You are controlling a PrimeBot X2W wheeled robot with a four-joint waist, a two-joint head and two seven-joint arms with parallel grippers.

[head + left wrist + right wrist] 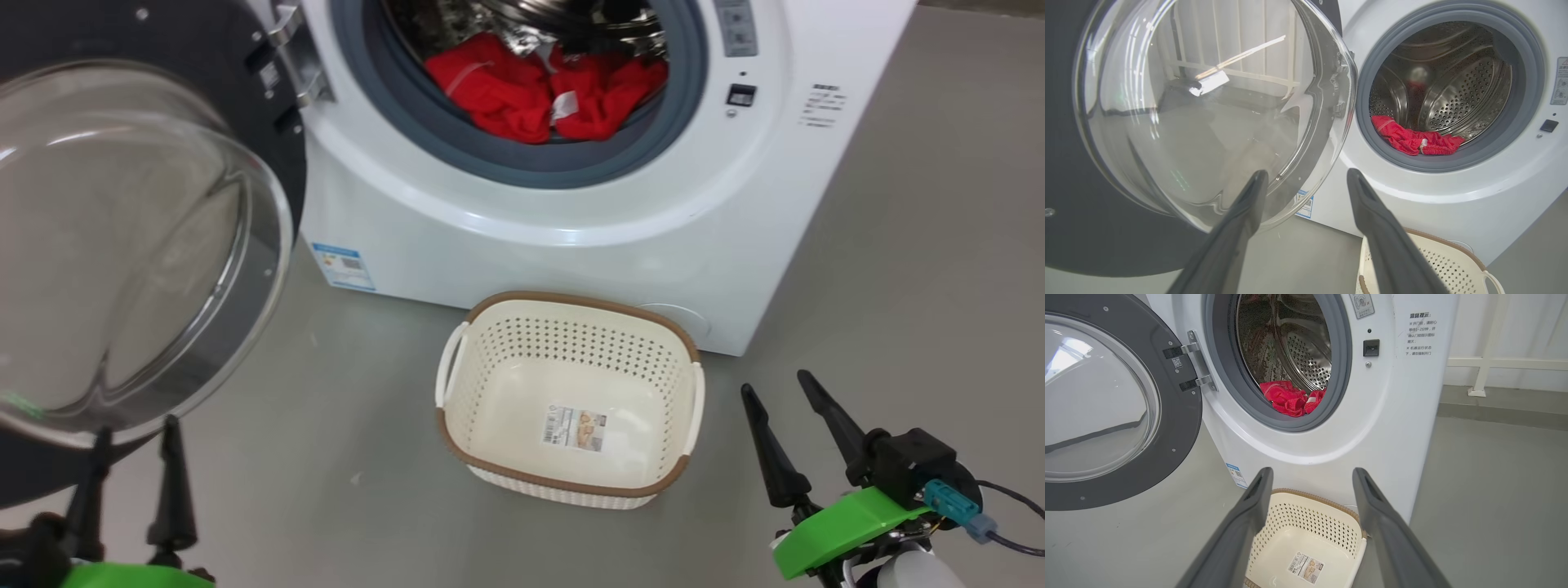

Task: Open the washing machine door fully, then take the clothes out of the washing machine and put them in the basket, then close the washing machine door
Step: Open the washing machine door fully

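Clothes (543, 94) heaped crosswise on front lip of drum (1306, 355), up-left of right claw (775, 384), clear line; it looks the nearer one. Left claw (136, 429) sits by lower edge of open washing machine door (163, 33). Both claws spread, empty.

The dark two-fingered left gripper (136, 429) is seen lower left, fingers parted, pointed upward; the dark two-fingered right gripper (775, 384), lower right, is parted likewise.

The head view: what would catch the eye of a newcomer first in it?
The bright red clothes lie at the mouth of the white washing machine, at the top. The big glass-bowled door stands open on the left, and the empty cream basket sits on the floor before the machine.
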